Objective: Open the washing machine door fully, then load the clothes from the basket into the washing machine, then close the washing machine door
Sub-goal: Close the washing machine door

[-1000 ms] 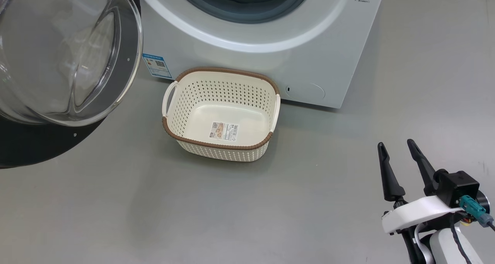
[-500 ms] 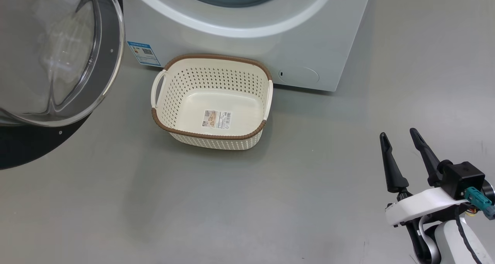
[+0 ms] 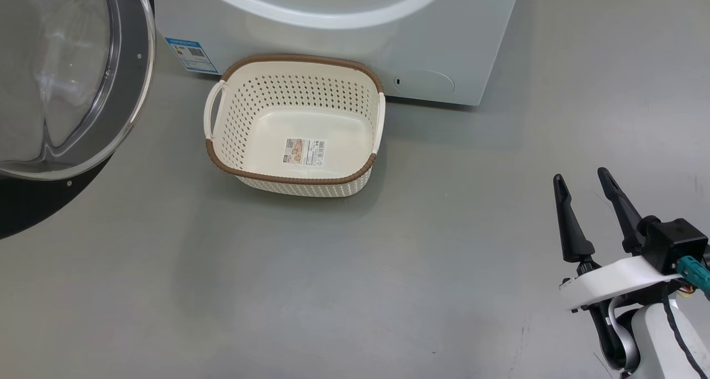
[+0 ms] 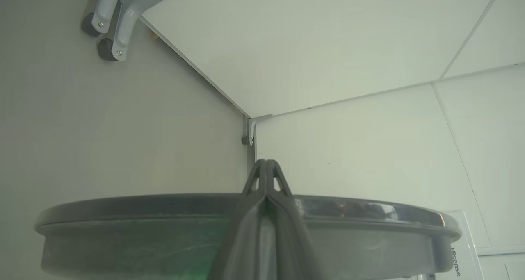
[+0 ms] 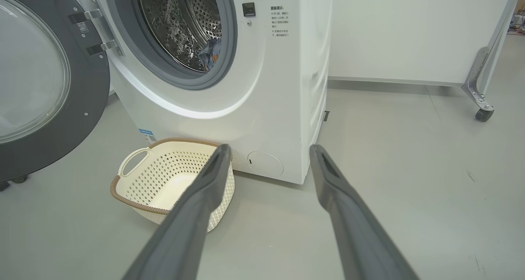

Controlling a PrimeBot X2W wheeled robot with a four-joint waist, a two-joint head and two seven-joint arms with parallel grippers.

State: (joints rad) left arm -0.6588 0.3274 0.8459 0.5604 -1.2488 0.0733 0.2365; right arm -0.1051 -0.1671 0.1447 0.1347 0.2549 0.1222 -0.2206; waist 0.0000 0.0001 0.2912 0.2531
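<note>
Now: basket (image 3: pixel 288 179) holds label sticker (image 3: pixel 304 151); clothes (image 5: pixel 209 52) inside drum (image 5: pixel 176 26); left jaws pressed together, right jaws wide.

A smooth grey floor (image 3: pixel 388 290) with faint scuffs spreads under soft, even light. Along its far edge stands a white partition panel (image 5: pixel 410 30), braced by a grey metal foot (image 5: pixel 478 87) on a small dark caster (image 5: pixel 484 115).

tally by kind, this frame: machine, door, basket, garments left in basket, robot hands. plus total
Washing machine: 1
Door: 1
Basket: 1
Garments in basket: 0
Hands: 2 (left hand, right hand)
Total: 5, leaving out the cloth in the drum, which is too hidden to count.
</note>
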